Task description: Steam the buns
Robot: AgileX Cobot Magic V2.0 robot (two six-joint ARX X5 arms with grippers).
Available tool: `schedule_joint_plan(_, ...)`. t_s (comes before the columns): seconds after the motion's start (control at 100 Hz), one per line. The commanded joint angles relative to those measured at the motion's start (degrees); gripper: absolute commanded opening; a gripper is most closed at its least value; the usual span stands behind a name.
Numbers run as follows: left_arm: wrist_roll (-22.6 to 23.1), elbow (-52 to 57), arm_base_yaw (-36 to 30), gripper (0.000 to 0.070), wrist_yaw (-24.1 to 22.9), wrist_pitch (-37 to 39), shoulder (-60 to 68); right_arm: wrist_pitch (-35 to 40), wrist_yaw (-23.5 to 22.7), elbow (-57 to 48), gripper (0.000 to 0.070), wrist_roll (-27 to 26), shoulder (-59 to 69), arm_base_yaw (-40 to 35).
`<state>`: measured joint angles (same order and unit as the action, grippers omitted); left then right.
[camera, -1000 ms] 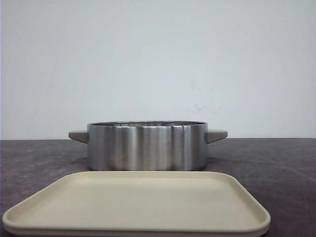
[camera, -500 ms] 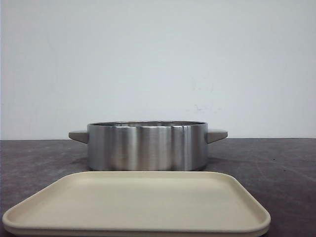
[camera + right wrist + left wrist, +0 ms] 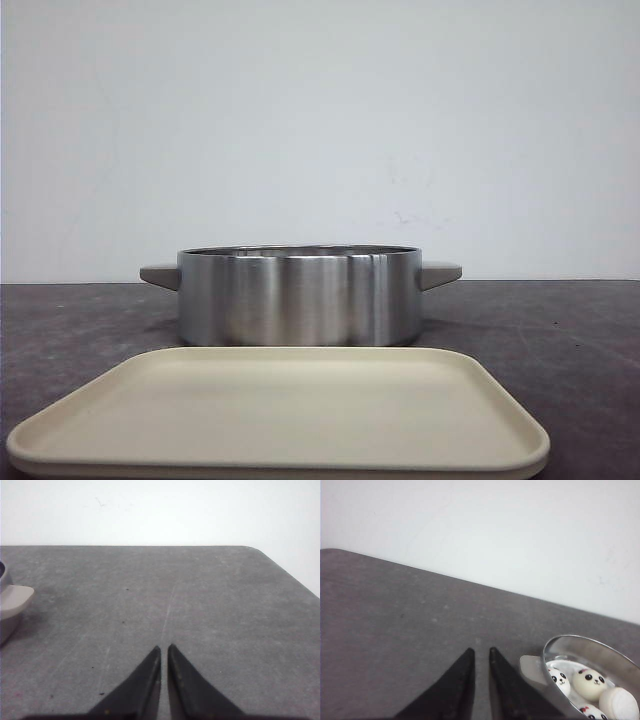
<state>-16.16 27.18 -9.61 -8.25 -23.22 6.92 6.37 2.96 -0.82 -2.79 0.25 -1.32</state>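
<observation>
Dark grey mottled table (image 3: 80,320) against a plain white wall (image 3: 320,120); contents listed from the grippers outward.

Left gripper (image 3: 481,652): two black tapered fingers, tips nearly together with only a narrow slit between them, nothing in the slit. It hangs over bare tabletop, clear of all objects.

Right gripper (image 3: 164,649): same black fingers, tips drawn almost to touching, empty, over bare tabletop marked with faint scratches.

Buns (image 3: 589,684): glossy white domes with black panda faces, lying inside the steel pot. In the left wrist view the group sits off to one side of the left gripper's fingertips, apart from them, with the pot's near handle between. Four are partly visible; three show faces, turned up and out of the pot toward the camera, and one shows only a plain pale surface. Being round domes, they have no clear long axis. They are packed close together, touching or nearly so. From the front view the pot's wall hides them.

Pot (image 3: 298,297): round, brushed steel, low-walled, upright, open at the top, mid-table. One beige handle (image 3: 438,273) juts from each side; the right wrist view catches a single handle at its frame edge, well apart from the right gripper.

Tray (image 3: 280,455): beige, rectangular with rounded corners, flat, just in front of the pot, long side running across the front view.
</observation>
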Motion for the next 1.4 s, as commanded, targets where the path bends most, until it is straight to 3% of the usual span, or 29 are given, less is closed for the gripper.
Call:
schedule_joint_plan(0.0,-1.01,-5.68,2.27,0.0019,4.44,7.19,-2.03,-0.76,0.04,0.15,0.0017,0.24,-0.04,0.02)
schedule_joint_plan(0.11,-0.98,-15.3,6.1,0.0019,10.03,18.29,-4.61,-0.76,0.07,0.15,0.0017,0.24,-0.04,0.02)
schedule_joint_plan(0.28,-1.14,-24.06,8.41,0.0019,11.13,25.92,-5.14,-0.76,0.07,0.15,0.0017,0.24,-0.04,0.0)
schedule_joint_plan(0.59,5.38,-26.43,9.38,0.0019,11.06,22.08,-6.75,-0.76,0.07,0.15,0.0017,0.24,-0.04,0.02)
schedule_joint_plan(0.85,9.46,-26.43,9.86,0.0019,11.04,12.44,-6.75,-0.76,0.07,0.15,0.0017,0.24,-0.04,0.0)
schedule_joint_plan(1.02,14.03,-26.43,10.4,0.0019,10.97,12.37,-6.75,-0.76,0.04,0.15,0.0017,0.24,-0.04,0.0)
schedule_joint_plan(1.39,13.05,-26.4,10.4,0.0019,11.08,12.57,-6.75,-0.76,0.07,0.15,0.0017,0.24,-0.04,0.02)
